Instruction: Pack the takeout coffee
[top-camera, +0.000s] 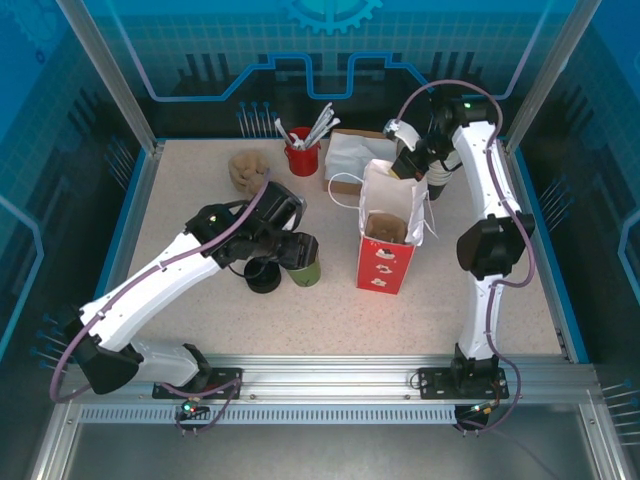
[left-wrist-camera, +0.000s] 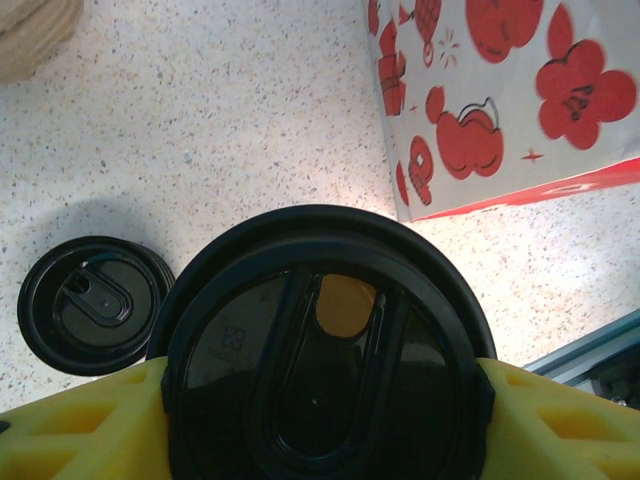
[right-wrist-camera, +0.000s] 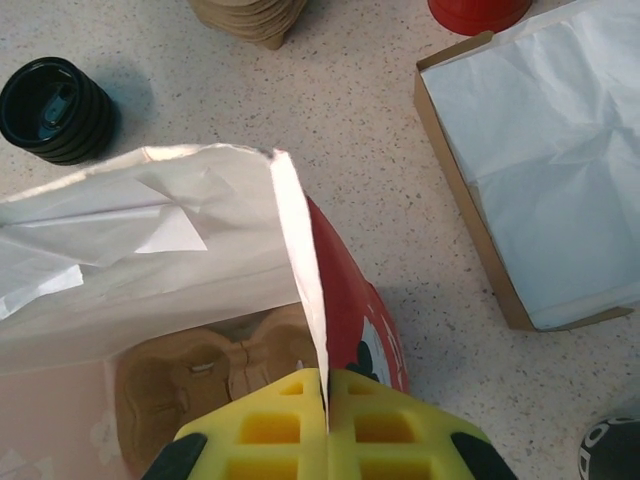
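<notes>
Left wrist view: the left gripper (left-wrist-camera: 322, 410) is clamped on the black lid of the takeout coffee (left-wrist-camera: 320, 300), which appears upright, just left of the paper bag (top-camera: 385, 262) and lower than its open mouth. The bag's far rim is pinched flat in the closed right gripper (right-wrist-camera: 326, 415). A lift above the mouth, then a carry rightward, is judged necessary; the left arm is nearer

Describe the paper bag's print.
Red fruit and flower prints on the white paper bag; best in left wrist view.
</notes>
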